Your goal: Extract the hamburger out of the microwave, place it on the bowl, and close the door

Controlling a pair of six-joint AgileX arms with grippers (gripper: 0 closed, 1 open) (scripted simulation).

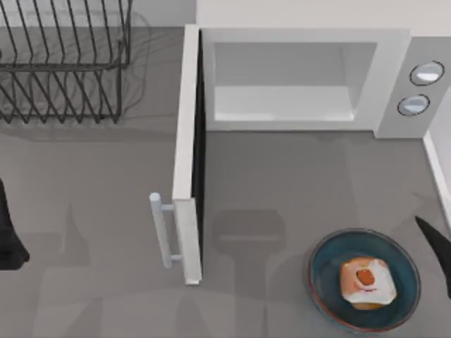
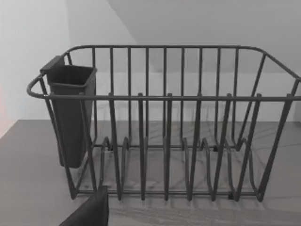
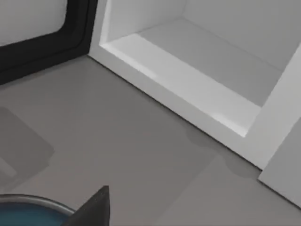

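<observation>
trouble could come from the door (image 1: 187, 162) now. it stands wide open, sticking out toward me across the tabletop (image 1: 282, 183), and it is the one job left.

nearest me, the hamburger (image 1: 366, 282) sits inside the bowl (image 1: 325, 246), at the right front of the tabletop. my right arm's jaws (image 1: 440, 250) hang just beside the bowl at the right edge. i cannot tell if they are open or closed. if that arm swings low toward the door, i think it could bump the bowl and tip the burger out.

my left arm's jaws (image 1: 10, 239) wait at the left edge, and i cannot tell their state either. the handle (image 1: 161, 229) is on that side of the door. a push near the hinge may not move it much, and a fast push could slam it and shake the microwave (image 1: 394, 84).

the tabletop is flat, grey and smooth. farther back is the open, bare microwave hole. a black wire rack (image 2: 164, 127) with a dark cup (image 2: 70, 113) stands at the far left, before a pale wall.
</observation>
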